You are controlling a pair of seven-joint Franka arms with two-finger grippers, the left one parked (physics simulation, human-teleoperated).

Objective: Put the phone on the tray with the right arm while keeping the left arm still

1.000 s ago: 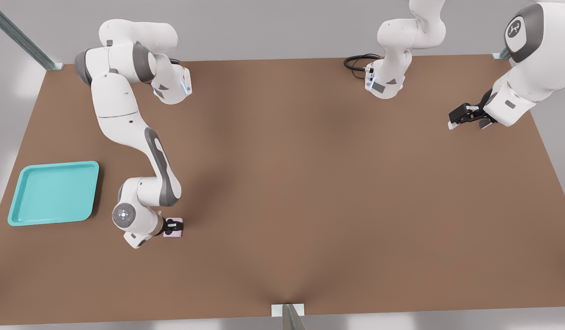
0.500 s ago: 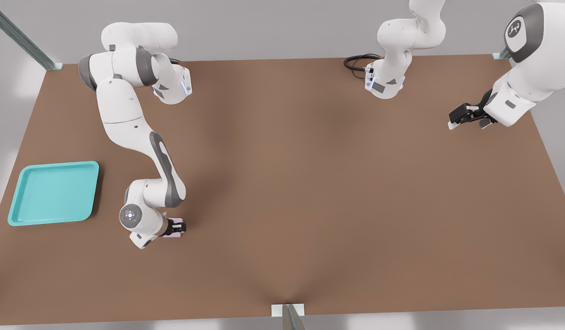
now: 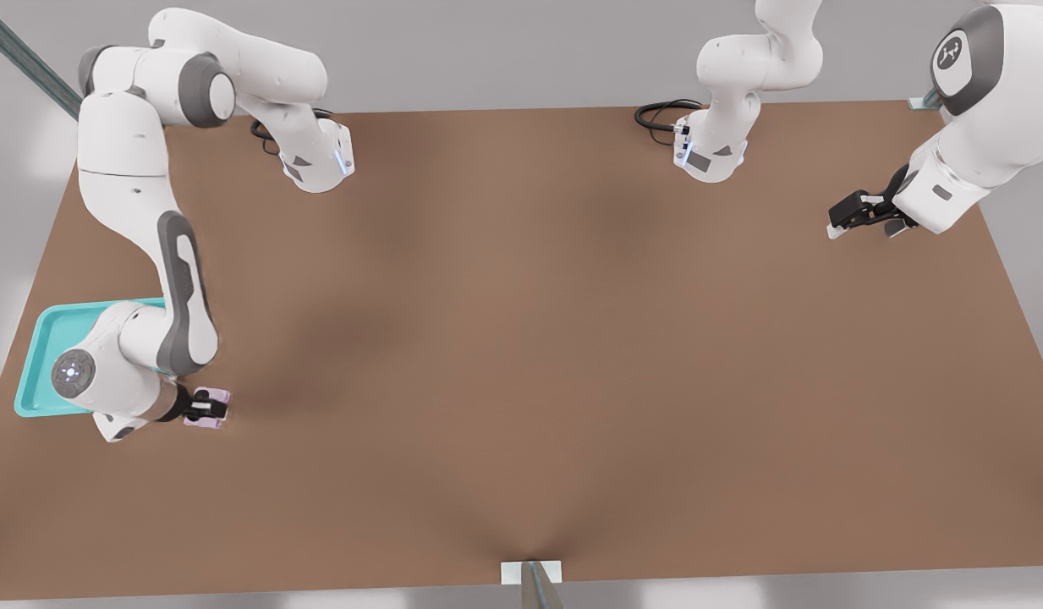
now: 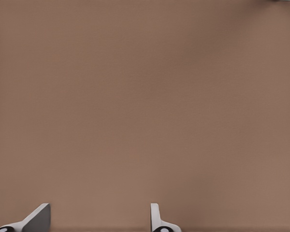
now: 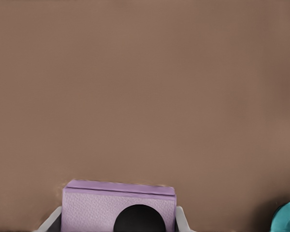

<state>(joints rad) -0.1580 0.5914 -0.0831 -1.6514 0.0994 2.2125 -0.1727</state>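
The phone (image 3: pixel 210 408) is held in the gripper (image 3: pixel 205 408) of the right arm (image 3: pixel 178 296), whose fingers (image 5: pixel 182 220) are clenched on it from either side. In the right wrist view the pale lilac slab sits squarely between the two white fingertips, one black lens at its lower middle, with the brown surface (image 3: pixel 572 338) beyond it. In the front view the phone hangs just past the near right corner of the tray (image 3: pixel 39 355), on the front view's right of it. It seems to be lifted off the surface, though the gap below cannot be made out. The relation that matters for the coming move is this offset: the turquoise tray lies toward the front view's left of the phone, largely under the arm's wrist and forearm, so only its left edge and far rim show. The wrist view agrees, showing only a corner of turquoise (image 5: pixel 289 217) at the edge of the picture and not beneath the phone. I judge the carry to be well along but not finished. The gripper needs to travel further toward the front view's left until the phone is over the tray floor inside the raised rim, then go down and let go. The risk, as I read it, is releasing too soon, so that the phone lands on the rim or on the surface beside it.
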